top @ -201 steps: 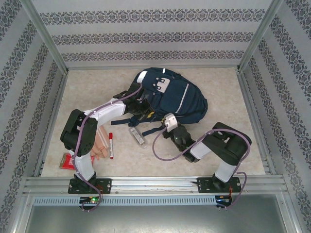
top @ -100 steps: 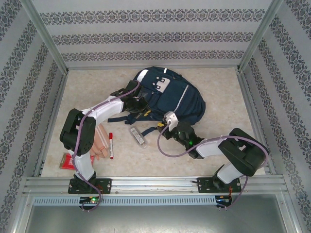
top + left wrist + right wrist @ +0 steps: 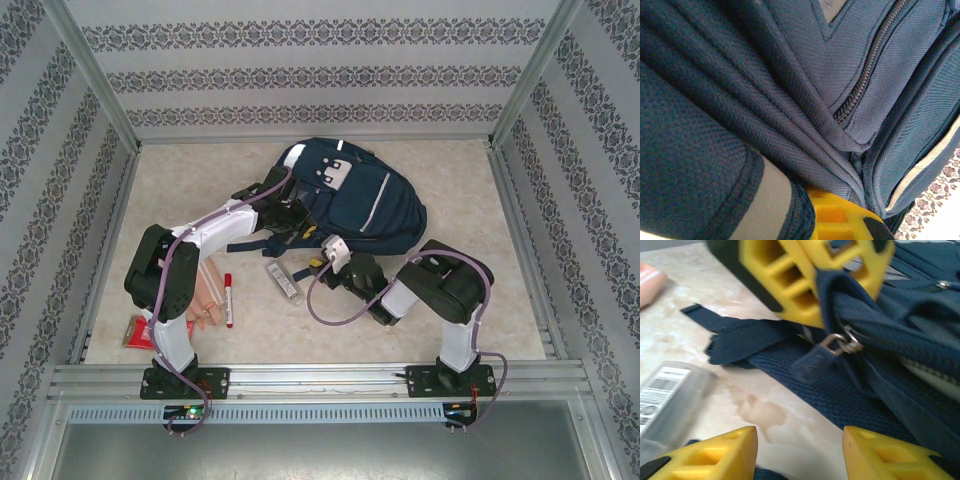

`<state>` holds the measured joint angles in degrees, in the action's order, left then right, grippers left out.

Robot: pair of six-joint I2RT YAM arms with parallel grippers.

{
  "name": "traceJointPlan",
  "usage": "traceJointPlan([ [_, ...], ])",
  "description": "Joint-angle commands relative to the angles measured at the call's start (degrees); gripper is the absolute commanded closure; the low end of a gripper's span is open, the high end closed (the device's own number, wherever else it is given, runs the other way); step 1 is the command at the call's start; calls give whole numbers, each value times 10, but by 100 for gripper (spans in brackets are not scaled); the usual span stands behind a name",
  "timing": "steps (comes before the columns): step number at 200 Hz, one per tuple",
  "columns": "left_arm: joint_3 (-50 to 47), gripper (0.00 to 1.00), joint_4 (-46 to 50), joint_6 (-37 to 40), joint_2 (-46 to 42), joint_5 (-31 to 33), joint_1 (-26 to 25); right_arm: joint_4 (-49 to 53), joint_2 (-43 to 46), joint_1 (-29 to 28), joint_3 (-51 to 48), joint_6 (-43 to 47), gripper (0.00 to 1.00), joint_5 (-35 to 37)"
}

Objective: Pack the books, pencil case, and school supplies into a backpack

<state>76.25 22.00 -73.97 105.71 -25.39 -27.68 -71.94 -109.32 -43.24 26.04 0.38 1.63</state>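
The left hand (image 3: 832, 297) pinches fabric of the backpack (image 3: 360, 200) by its zipper pull (image 3: 832, 347), the right hand (image 3: 800, 452) gaping just beside.

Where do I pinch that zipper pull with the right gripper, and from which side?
Pinch the blue fabric tab hanging from the metal slider. It juts clear of the backpack toward the right gripper, so probably come straight ahead, closing across its flat faces.

Left arm (image 3: 160, 285), right arm (image 3: 450, 290): black rounded joint housings, white link covers | bases (image 3: 165, 380): flat black plates, small green light by the left one | cables (image 3: 318, 305): lilac, one looped along each arm | right wrist: white camera block (image 3: 336, 250) | right gripper fingers (image 3: 715, 452): yellow, ribbed cut-outs, black edging
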Motion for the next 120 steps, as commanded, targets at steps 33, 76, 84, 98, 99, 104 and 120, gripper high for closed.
traceJointPlan([
  [33,2,100,-32,-65,-28,-33,-18,-75,-13,13,28,-10,50,36],
  [76,-1,100,-34,-66,-29,-38,-18,-75,-24,16,48,-28,52,33],
  [84,-3,100,-34,-65,-30,-37,-18,-75,-25,16,54,-31,53,33],
  [98,-6,100,-35,-67,-29,-39,-19,-75,-24,15,61,-39,56,39],
  [99,-6,100,-36,-67,-29,-39,-19,-75,-25,15,62,-39,57,40],
  [104,-7,100,-37,-67,-29,-40,-18,-75,-25,15,64,-41,57,41],
  [120,-9,100,-38,-67,-28,-40,-19,-75,-23,15,70,-45,59,45],
])
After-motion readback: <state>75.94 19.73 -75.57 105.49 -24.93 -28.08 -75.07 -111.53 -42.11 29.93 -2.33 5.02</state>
